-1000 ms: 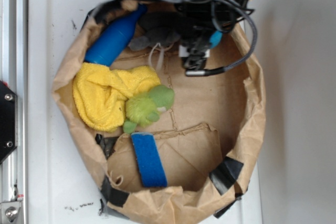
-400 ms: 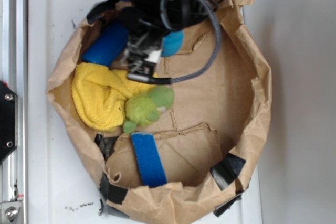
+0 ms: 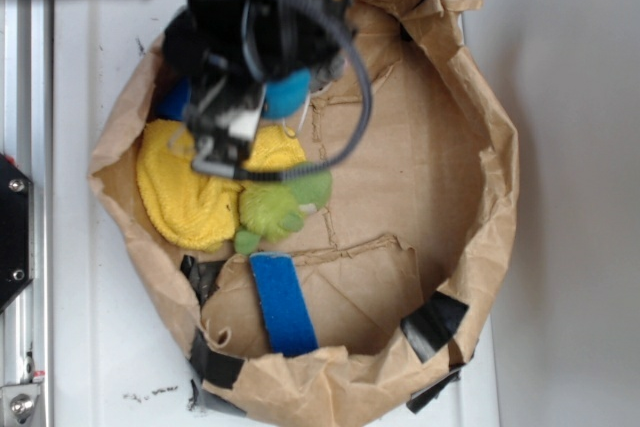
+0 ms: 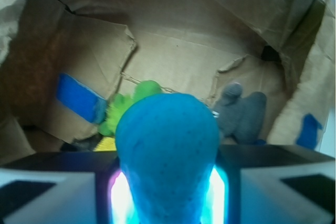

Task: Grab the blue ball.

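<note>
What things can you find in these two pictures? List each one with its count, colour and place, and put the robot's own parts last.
ball: one, teal-blue, between the gripper's fingers, raised over the bag's upper left.
bag: one, brown paper with black tape patches, open, lying on the white table.
towel: one, yellow, bunched at the bag's left side.
plush toy: one, green, just right of the towel.
strip: one, blue, flat on the bag floor near the bottom.
grey toy: one, grey, on the bag floor, seen in the wrist view.
table: one, white, under the bag.
gripper: one, black, shut on the ball.
</note>
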You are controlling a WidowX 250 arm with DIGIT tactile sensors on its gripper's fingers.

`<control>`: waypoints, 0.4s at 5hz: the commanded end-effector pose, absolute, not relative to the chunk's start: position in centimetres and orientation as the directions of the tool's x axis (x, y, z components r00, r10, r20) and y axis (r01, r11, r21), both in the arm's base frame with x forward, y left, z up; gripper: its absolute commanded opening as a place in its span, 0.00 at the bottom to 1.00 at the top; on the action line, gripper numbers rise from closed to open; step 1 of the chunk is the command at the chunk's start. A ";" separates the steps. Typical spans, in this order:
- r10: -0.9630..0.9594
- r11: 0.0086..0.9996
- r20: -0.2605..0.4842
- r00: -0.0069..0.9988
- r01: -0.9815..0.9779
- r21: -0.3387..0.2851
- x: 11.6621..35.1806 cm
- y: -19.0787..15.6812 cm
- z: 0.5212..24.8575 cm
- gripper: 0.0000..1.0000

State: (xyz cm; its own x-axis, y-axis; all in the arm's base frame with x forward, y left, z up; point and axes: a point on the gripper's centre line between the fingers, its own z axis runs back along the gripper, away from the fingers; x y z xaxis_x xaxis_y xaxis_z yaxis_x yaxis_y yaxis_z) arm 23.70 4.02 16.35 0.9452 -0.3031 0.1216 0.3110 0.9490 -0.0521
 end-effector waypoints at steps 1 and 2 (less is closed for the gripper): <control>-0.254 0.966 0.182 0.950 0.257 0.010 24.5 1.7 19.0 0.00; -0.222 0.974 0.169 0.960 0.226 0.000 25.5 1.6 19.1 0.00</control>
State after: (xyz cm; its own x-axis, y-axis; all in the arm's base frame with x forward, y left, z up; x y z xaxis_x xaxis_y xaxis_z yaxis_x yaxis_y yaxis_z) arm 24.65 1.47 17.39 0.9691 -0.2128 0.1249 0.2161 0.9763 -0.0131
